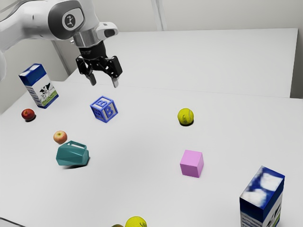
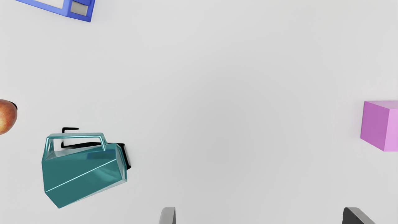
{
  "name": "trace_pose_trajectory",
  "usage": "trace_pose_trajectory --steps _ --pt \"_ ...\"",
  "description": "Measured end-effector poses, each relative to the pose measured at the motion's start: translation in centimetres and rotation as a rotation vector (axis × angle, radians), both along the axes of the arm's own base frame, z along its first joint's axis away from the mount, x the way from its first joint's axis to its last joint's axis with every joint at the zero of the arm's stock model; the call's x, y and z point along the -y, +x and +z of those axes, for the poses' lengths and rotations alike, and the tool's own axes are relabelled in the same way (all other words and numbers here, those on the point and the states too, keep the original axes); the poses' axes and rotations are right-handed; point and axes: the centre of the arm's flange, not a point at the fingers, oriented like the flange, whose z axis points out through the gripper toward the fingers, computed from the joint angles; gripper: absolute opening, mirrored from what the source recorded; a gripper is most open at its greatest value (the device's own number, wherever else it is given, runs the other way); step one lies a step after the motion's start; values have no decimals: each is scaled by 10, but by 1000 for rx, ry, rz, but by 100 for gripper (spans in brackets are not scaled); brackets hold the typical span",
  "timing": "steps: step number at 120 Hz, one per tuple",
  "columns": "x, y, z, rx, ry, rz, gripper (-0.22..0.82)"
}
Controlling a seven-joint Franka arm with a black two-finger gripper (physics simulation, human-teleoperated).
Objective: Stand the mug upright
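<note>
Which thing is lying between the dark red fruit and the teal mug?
A lighter apple lies between the dark red fruit and the teal mug, nearer the mug; the exterior view shows this.

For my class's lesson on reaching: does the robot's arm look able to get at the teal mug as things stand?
Probably yes: the fingers are open and empty, and nothing covers the mug, lying on its side. An apple sits close by, so that side may be tighter.

Over there, the glossy teal mug (image 2: pixel 80 174), all flat facets, is lying on its side on the white surface (image 1: pixel 132 142), squared handle (image 2: pixel 76 135) raised, toward the edge at the exterior view's left.
</note>
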Motion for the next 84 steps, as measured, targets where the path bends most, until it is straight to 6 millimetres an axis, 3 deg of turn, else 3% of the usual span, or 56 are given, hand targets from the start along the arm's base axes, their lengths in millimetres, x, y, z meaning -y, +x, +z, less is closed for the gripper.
trace_pose_trajectory --steps 46,55,73,84 --pt "3 -25 14 14 18 -3 58" --pt "-16 -26 16 6 22 33 58" --pt "-76 -30 17 -22 20 140 58" --pt "-95 -32 16 -36 11 166 58"
